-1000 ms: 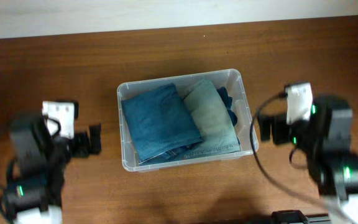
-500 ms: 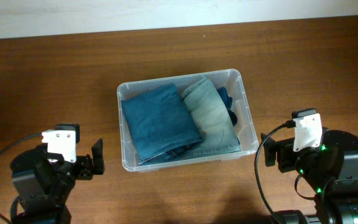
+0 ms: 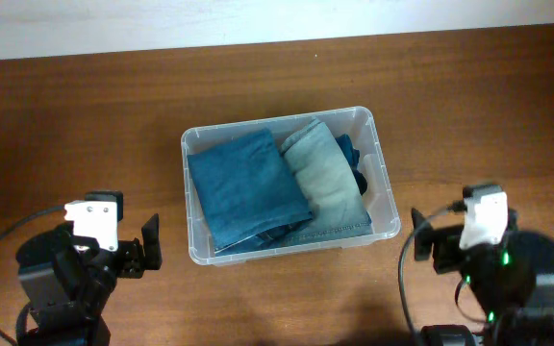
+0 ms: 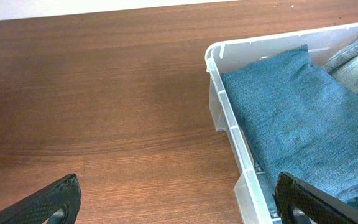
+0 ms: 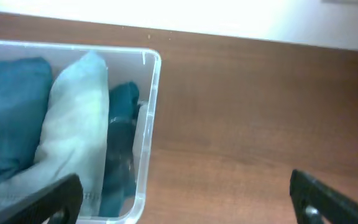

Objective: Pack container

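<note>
Dead centre of the overhead frame sits the container (image 3: pixel 279 116), a clear plastic tub, rectangular with rounded corners and a raised rim. Its long axis runs left to right across the frame, skewed a touch so the right end rides slightly higher than the left. It stands upright, mouth open to the camera. Inside, a folded dark blue cloth (image 3: pixel 248 187) with a coarse denim-like weave fills the left half. A paler, washed-out blue-green fold (image 3: pixel 327 178) lies just beside it on the right, and a darker blue piece (image 3: pixel 354 159) is tucked against the right wall. The counter (image 3: pixel 85 96) is dark brown wood with a streaky grain; a pale wall (image 3: pixel 258 19) runs along the top edge.

Lower left, the left claw (image 3: pixel 147 242) is off the tub's left wall, not touching it. From its wrist view the black fingers sit at opposite bottom corners, spread wide with nothing between them, and the tub's left end (image 4: pixel 229 118) fills the right side. Lower right, the right claw (image 3: pixel 429 245) is near the tub's right end, likewise spread wide and gripping nothing, with the rim (image 5: pixel 151 118) at left of its view.
</note>
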Controlling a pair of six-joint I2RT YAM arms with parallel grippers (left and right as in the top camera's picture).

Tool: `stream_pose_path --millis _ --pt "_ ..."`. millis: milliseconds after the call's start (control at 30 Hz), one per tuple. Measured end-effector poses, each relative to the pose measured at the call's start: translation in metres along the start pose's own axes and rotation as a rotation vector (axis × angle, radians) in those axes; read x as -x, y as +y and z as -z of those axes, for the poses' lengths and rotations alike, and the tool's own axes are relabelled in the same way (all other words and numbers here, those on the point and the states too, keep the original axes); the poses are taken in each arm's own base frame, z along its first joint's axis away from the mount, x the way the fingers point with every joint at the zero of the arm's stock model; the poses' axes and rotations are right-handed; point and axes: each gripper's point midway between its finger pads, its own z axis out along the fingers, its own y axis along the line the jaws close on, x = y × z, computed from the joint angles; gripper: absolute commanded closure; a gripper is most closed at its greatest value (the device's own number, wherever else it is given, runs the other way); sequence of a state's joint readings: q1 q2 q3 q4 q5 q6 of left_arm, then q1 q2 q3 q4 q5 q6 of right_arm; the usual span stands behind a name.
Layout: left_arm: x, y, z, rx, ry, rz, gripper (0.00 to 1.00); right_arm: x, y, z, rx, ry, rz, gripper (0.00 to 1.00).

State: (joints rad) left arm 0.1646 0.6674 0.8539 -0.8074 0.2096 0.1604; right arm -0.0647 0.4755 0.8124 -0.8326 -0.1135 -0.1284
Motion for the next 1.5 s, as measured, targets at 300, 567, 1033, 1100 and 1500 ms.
stream_pose_path --millis 300,567,1033,1100,1500 --pt "-0.002 0.0 -0.001 -0.001 0.006 0.002 0.0 -0.023 0.01 -0.016 0.0 -0.396 0.053 0.02" --pt "-0.003 0.0 -0.001 -0.001 0.007 0.002 0.0 -0.028 0.007 -0.049 -0.02 -0.572 0.079 0.02" --pt "-0.003 0.0 -0.001 -0.001 0.007 0.002 0.0 -0.067 0.007 -0.074 -0.014 -0.434 0.057 0.02" --pt "-0.003 0.0 -0.001 -0.001 0.007 0.002 0.0 -0.067 0.007 -0.074 -0.014 -0.434 0.057 0.02" --pt "-0.003 0.0 -0.001 -0.001 0.007 0.002 0.0 -0.067 0.007 -0.074 -0.014 -0.434 0.057 0.01"
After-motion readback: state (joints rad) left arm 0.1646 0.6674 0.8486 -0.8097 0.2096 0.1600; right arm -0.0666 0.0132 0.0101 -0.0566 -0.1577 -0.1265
